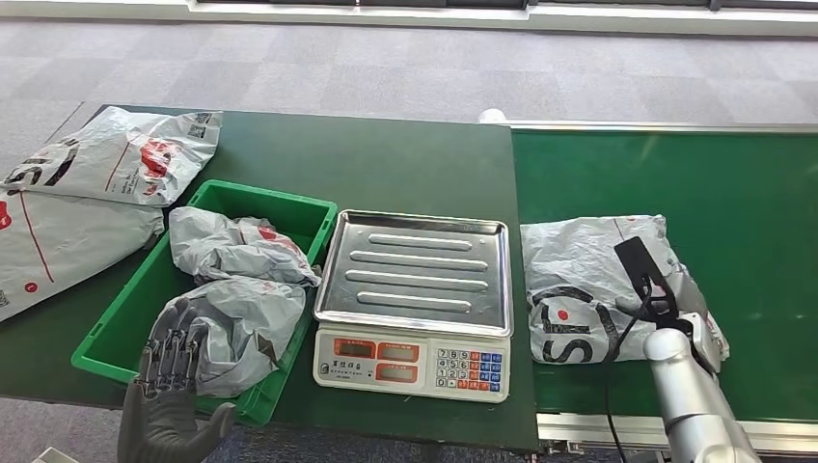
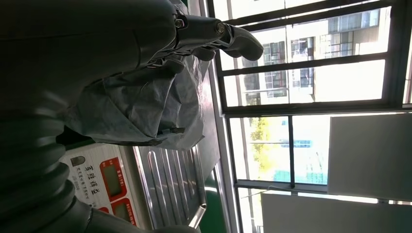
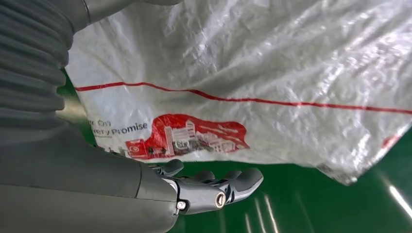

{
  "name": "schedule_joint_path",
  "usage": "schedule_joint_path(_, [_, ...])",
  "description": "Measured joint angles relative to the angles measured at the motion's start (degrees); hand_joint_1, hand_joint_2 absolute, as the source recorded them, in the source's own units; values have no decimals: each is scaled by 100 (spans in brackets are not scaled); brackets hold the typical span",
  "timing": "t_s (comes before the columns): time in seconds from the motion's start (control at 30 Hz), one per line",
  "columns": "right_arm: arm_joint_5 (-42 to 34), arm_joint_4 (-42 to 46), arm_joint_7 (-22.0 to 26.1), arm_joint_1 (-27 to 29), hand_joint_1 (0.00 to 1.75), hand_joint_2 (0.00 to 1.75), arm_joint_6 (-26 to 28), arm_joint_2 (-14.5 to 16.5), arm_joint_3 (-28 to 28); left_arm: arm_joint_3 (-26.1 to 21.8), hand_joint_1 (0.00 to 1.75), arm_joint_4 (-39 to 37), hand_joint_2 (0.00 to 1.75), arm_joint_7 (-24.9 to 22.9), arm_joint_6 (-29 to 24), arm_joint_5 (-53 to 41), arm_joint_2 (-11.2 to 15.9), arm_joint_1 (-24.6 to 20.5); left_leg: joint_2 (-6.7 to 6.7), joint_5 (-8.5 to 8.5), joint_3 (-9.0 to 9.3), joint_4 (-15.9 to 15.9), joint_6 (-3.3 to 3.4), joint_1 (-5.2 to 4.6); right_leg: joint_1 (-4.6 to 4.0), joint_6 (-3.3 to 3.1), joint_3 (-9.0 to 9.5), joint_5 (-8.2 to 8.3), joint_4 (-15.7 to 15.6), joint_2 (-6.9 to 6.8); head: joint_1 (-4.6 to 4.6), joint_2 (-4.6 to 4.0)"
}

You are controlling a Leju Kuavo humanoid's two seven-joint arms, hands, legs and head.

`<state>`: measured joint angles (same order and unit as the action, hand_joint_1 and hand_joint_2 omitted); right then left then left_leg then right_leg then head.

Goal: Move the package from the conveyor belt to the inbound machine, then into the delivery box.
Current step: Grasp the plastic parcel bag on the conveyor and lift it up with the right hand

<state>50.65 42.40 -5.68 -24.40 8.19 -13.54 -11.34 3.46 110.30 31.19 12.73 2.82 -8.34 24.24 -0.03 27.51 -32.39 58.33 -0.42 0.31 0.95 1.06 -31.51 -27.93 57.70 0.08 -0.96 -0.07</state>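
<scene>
Silver right arm (image 1: 690, 395), grey ribbed wrist covers, dark fingers (image 1: 174, 347).

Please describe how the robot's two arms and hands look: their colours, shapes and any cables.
The right arm is a smooth silver tube with a thin black cable beside it. The left robot hand is dark grey with jointed, ribbed fingers. The right robot hand has a grey ribbed cover, a thick grey thumb and small screws.

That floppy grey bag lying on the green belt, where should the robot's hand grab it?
Probably at the near right edge of the package, coming from above where the right hand hovers. It lies flat and limp on the conveyor belt, so fingers need a loose edge to pinch.
</scene>
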Motion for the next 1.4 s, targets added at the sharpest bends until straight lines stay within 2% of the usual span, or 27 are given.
schedule_joint_path(0.13, [-10, -784, 43, -221, 0, 175, -51, -48, -7, 61, 0, 30, 175, 14, -29, -4, 47, 17, 0, 0, -4, -1, 0, 0, -1, -1, -6, -1, 0, 0, 0, 0])
schedule_joint_path(0.27, [-55, -1192, -16, -297, 0, 175, -167, -52, -26, 98, 0, 63, 175, 10, -75, -12, 85, 50, 0, 0, -6, -1, 0, 0, 0, -1, -6, -1, 0, 0, 0, 0])
schedule_joint_path(0.3, [-47, -1257, -59, -311, 15, 175, -223, -54, -26, 100, 0, 69, 175, 8, -85, -14, 92, 54, 0, 0, -5, -1, 0, 0, 0, -1, -6, -1, 0, 0, 0, 0])
schedule_joint_path(0.4, [20, -1453, -284, -383, 146, 175, -627, -65, -26, 109, 0, 75, 175, 5, -99, -24, 119, 55, 0, 0, -2, 0, 0, 0, 0, 0, -5, -1, 0, 1, 0, 0])
schedule_joint_path(0.43, [48, -1511, -356, -409, 175, 175, -835, -71, -26, 115, 0, 74, 175, 9, -106, -26, 132, 54, 1, 0, 1, 0, 0, 0, 0, 0, -4, -1, 0, 0, 0, 0])
schedule_joint_path(0.53, [96, -1651, -476, -497, 175, 175, -1453, -114, -31, 144, 0, 64, 175, 42, -131, -25, 181, 49, 1, 2, 13, 0, 0, 1, -1, 1, 5, -2, -1, 2, 0, 0])
schedule_joint_path(0.6, [97, -1702, -467, -554, 175, 175, -1597, -149, -37, 166, 0, 58, 175, 62, -161, -19, 215, 52, 2, 3, 20, 0, 0, 2, -2, 1, 11, -3, -2, 3, 0, 0])
schedule_joint_path(0.83, [8, -1720, -341, -618, 175, 175, -1504, -187, -82, 240, 0, 56, 175, 70, -224, 6, 308, 63, 3, 1, 27, 0, -1, 3, -5, -1, 25, 1, -2, 3, 0, 0])
schedule_joint_path(1.03, [-400, -1650, 29, -606, 175, 175, -1280, -172, -180, 242, 0, 73, 175, 57, -214, 1, 319, 73, 1, -5, 18, 0, -7, 3, -6, -2, 21, 3, 0, 2, 0, 0])
schedule_joint_path(1.13, [-719, -1318, 230, -521, 175, 175, -963, -119, -214, 239, 0, 117, 175, 30, -194, -38, 293, 82, -3, -5, 6, 0, -7, 3, -5, -1, 12, 5, 1, 1, 0, 0])
schedule_joint_path(1.23, [-1240, -618, 492, -362, 175, 175, -445, -6, -227, 228, 0, 184, 175, 20, -171, -88, 218, 105, -7, -7, -2, 0, -7, 2, -4, -2, 4, 6, 1, -2, 0, 0])
schedule_joint_path(1.4, [-2194, 1300, 1172, 110, 175, 175, 971, 220, -227, 191, 0, 248, 175, 74, -134, -154, 61, 154, -29, -7, -12, 0, -7, 2, -2, -2, -3, 2, 1, -25, 0, 0])
